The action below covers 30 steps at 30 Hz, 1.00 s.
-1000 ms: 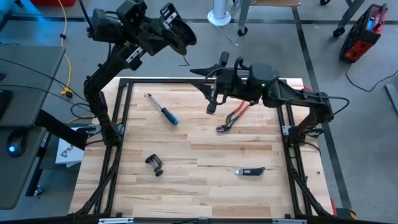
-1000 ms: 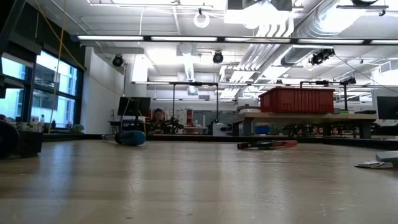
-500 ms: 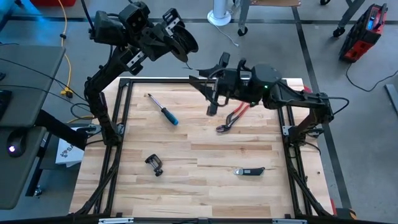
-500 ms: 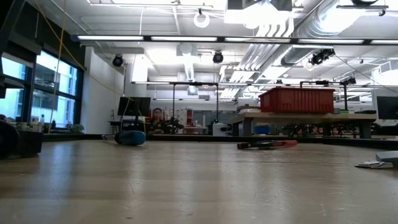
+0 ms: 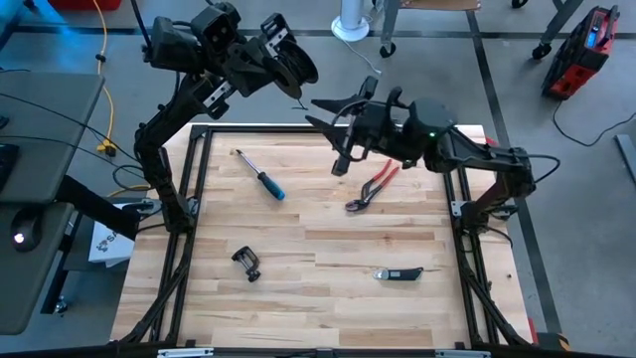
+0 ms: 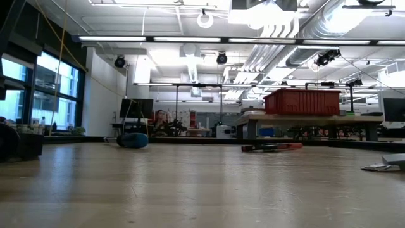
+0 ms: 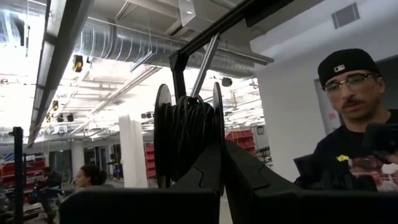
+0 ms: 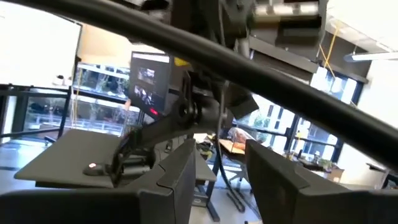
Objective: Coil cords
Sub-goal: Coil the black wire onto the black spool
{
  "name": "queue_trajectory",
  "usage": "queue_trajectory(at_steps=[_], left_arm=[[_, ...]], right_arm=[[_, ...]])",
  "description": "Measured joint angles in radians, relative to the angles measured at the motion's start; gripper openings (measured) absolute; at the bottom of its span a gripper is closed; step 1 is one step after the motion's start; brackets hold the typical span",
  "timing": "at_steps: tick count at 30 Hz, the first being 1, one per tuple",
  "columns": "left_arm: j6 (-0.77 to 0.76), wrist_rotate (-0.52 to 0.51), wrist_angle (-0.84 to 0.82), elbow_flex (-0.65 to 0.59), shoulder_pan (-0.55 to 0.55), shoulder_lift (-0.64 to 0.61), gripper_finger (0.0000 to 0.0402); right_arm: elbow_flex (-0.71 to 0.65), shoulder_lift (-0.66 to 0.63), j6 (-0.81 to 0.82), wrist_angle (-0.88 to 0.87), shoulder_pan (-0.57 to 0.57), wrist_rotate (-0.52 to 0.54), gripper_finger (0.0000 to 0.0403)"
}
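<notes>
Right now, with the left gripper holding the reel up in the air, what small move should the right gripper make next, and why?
Probably ease the right gripper toward the cord's loose end below the reel. The left gripper is shut on the reel, while the right gripper is open, empty and close beside it.

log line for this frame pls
left end effector: shut on reel, raised past table's far edge | right end effector: open, empty, raised near it | cord: wound on reel
</notes>
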Motion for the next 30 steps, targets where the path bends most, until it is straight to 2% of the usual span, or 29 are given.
queue_trajectory(at_steps=[15,19,23,30], left_arm=[[0.002,-0.021,0.001,0.000,-0.003,0.000,0.0000],[0.002,-0.021,0.001,0.000,-0.003,0.000,0.0000],[0.002,-0.021,0.001,0.000,-0.003,0.000,0.0000],[0.047,-0.039,-0.018,0.000,0.027,-0.006,0.0000]], right_arm=[[0.000,0.024,0.035,-0.004,-0.035,-0.029,0.0128],[0.000,0.024,0.033,-0.004,-0.035,-0.029,0.0092],[0.000,0.024,0.026,-0.004,-0.030,-0.025,0.0016],[0.000,0.013,0.058,-0.048,0.026,0.002,0.0002]])
